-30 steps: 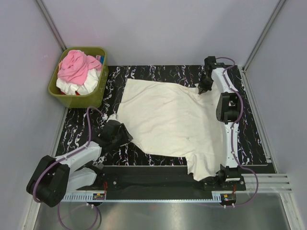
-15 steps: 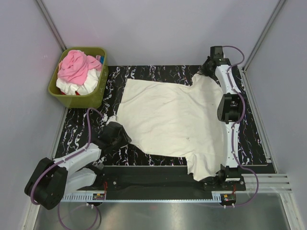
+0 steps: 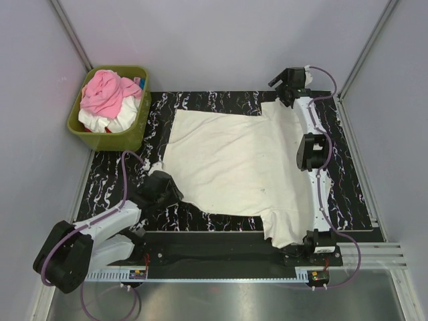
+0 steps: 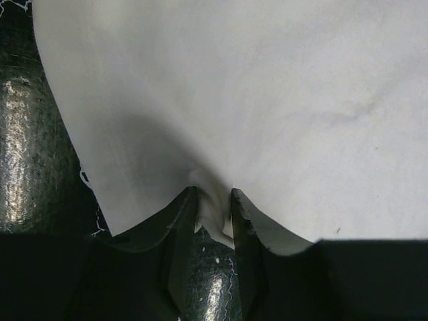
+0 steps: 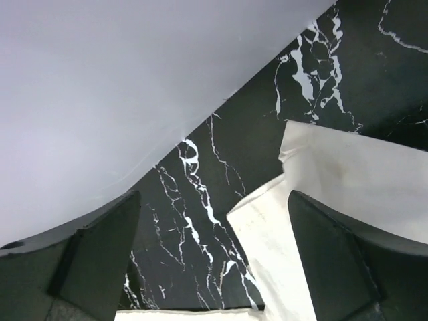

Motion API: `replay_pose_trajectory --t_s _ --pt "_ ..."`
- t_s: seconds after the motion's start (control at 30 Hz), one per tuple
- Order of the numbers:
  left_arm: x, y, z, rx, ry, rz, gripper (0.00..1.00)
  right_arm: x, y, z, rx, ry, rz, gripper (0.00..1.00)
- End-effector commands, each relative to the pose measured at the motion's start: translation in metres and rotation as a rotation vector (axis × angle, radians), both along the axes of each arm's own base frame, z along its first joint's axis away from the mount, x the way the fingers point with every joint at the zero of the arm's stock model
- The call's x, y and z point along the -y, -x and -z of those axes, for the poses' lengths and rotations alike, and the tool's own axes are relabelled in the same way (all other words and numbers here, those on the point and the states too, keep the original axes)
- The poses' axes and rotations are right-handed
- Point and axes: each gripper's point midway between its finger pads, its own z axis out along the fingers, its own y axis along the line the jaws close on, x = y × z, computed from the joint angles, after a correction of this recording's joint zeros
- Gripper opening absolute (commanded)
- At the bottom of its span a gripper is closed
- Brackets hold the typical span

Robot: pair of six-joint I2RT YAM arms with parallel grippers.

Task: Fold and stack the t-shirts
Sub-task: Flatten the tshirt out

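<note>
A cream t-shirt [image 3: 241, 160] lies spread on the black marbled mat [image 3: 114, 180]. My left gripper [image 3: 168, 192] is at the shirt's near left edge. In the left wrist view it [image 4: 214, 200] is shut on a small pinched fold of the cream cloth [image 4: 267, 100]. My right gripper [image 3: 279, 92] hovers at the far right corner of the shirt. In the right wrist view it [image 5: 214, 261] stands wide open, and the shirt's sleeve corner [image 5: 348, 180] lies flat on the mat below, between its fingers [image 5: 100, 254].
A green bin [image 3: 137, 130] at the far left holds a pink shirt [image 3: 107, 90] bundled on a white one [image 3: 107, 122]. The shirt's near right hem hangs over the right arm's base [image 3: 314, 244]. Grey walls enclose the mat on three sides.
My right gripper carried the shirt's far right corner straight toward the back, then opened and let it go. The left gripper stays closed on the near left edge.
</note>
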Motion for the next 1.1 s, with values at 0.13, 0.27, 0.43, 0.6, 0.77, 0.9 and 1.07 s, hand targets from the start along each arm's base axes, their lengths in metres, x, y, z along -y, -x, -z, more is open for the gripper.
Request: replay_pose_trajectory --t_s 0.13,0.27,0.43,0.6,0.77,0.9,1.07 --pt "-0.016 0.012 0.008 -0.03 -0.054 -0.044 0.35 0.003 0.01 -0.093 0.155 0.079 -0.028 1.0" --pt "-0.031 0.015 -0.004 -0.006 -0.071 -0.121 0.35 0.017 0.036 -0.166 0.2 0.157 -0.01 1.0" --pt "-0.049 0.024 -0.027 -0.023 -0.11 -0.202 0.31 0.026 0.107 -0.208 0.102 0.163 0.021 1.0" --pt "-0.055 0.031 -0.044 0.002 -0.104 -0.205 0.37 0.015 0.195 -0.183 -0.051 0.146 0.011 1.0" --pt "-0.045 0.037 -0.042 -0.019 -0.045 -0.183 0.37 -0.008 0.303 -0.125 -0.257 0.222 -0.02 1.0" --pt "-0.042 0.035 -0.04 -0.031 -0.039 -0.183 0.38 -0.056 0.369 -0.079 -0.365 0.241 -0.119 1.0" --pt "-0.035 0.027 -0.057 -0.011 -0.019 -0.174 0.4 -0.07 0.408 -0.023 -0.545 0.313 -0.193 1.0"
